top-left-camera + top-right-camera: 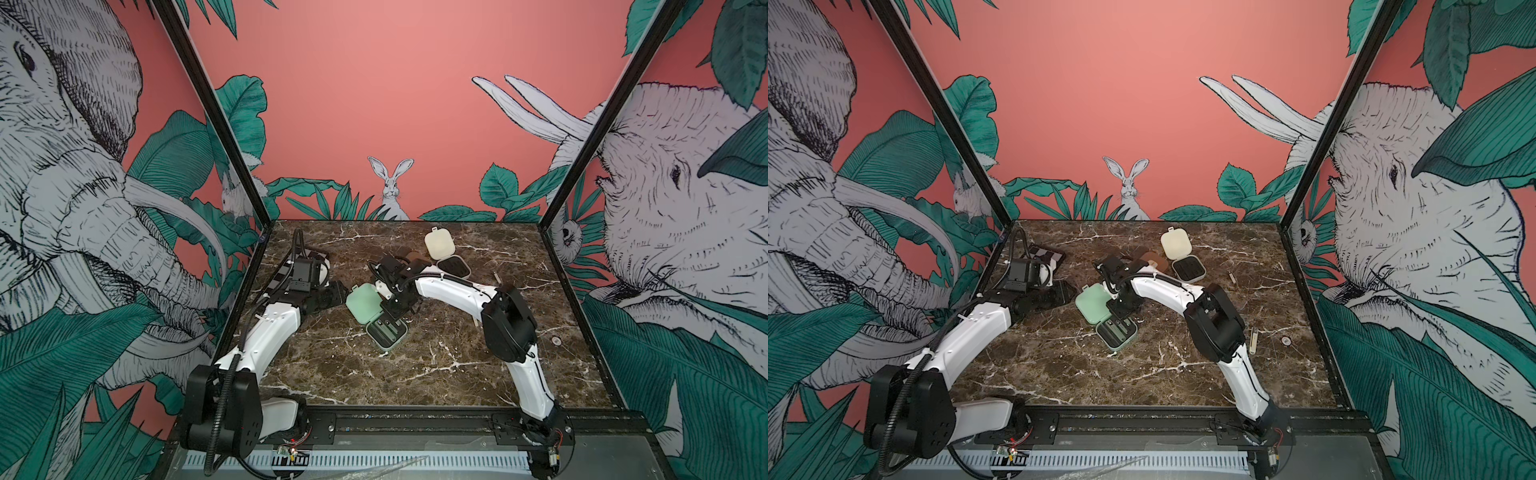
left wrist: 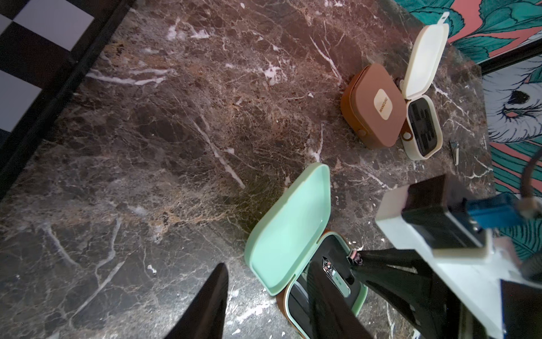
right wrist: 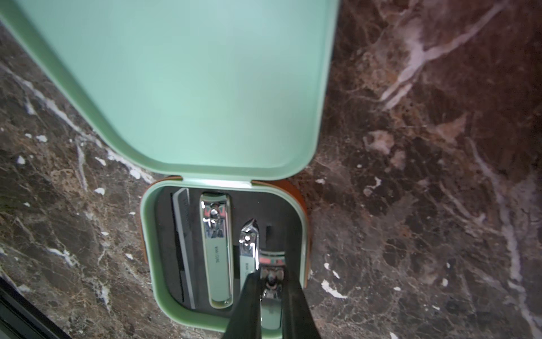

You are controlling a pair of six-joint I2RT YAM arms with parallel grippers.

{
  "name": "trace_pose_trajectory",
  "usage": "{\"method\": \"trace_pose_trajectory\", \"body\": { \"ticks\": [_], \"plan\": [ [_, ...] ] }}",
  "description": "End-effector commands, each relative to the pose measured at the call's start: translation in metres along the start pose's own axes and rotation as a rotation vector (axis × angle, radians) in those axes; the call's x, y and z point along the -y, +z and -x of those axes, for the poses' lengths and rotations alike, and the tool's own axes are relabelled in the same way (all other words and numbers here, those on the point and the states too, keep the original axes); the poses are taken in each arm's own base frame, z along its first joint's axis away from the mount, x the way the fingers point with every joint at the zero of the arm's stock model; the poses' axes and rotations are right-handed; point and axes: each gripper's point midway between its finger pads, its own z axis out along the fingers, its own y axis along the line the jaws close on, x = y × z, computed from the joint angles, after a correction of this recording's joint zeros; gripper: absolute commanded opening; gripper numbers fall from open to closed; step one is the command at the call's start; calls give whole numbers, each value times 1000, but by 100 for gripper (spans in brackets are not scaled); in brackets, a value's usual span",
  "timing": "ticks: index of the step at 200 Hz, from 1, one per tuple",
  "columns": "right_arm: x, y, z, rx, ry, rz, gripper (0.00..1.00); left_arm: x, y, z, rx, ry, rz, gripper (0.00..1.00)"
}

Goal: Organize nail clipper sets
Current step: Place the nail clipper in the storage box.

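Right gripper: closest to the right wrist camera. Its two black fingers are pressed onto a small nail clipper, chrome head forward, held low over the black insert of the mint green case.
Mint green case: lies open near the middle of the table, with its lid laid back toward the left arm.
In the insert: a nail file and a large clipper sit in their slots. A slant-headed clipper lies just beside the held one; whether it is fully seated cannot be told.
Left gripper: jaws spread, pinching nothing. In the left wrist view a corner of the open lid sits between its fingers; contact cannot be told.
Step in hand: judged to be setting the small clipper into the last free slot, at the side of the insert.
Next move: probably lower it in line with that slot, clear of the slant-headed clipper, then spread the fingers and lift straight out.
Other sets: the brown case is closed and the cream case open, side by side toward the back edge.
Loose tools: a small one lies just beside the cream case. A slim pale one lies toward the right edge.
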Motion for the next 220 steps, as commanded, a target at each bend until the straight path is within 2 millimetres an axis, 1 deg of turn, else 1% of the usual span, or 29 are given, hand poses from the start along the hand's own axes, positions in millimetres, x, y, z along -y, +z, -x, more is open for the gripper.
{"method": "trace_pose_trajectory", "body": {
  "ticks": [1, 29, 56, 103, 179, 220],
  "plan": [
    [-2, 3, -1, -27, -20, 7, 7, -2, -3, -5, -6, -13, -2, 47],
    [-4, 8, 0, -40, -25, 8, 7, -3, -3, -6, -7, -12, -1, 46],
    [-2, 10, -1, -43, -16, -7, 7, -3, -4, -6, -7, -13, -1, 47],
    [-1, 13, -6, -51, -7, -9, 7, -4, -3, -8, -12, -14, 0, 46],
    [0, 22, -17, -74, 10, -5, 7, -3, -2, -8, -13, -19, -6, 46],
    [2, 25, -17, -76, 13, -15, 8, -3, -1, -9, -17, -17, -8, 45]
  ]
}}
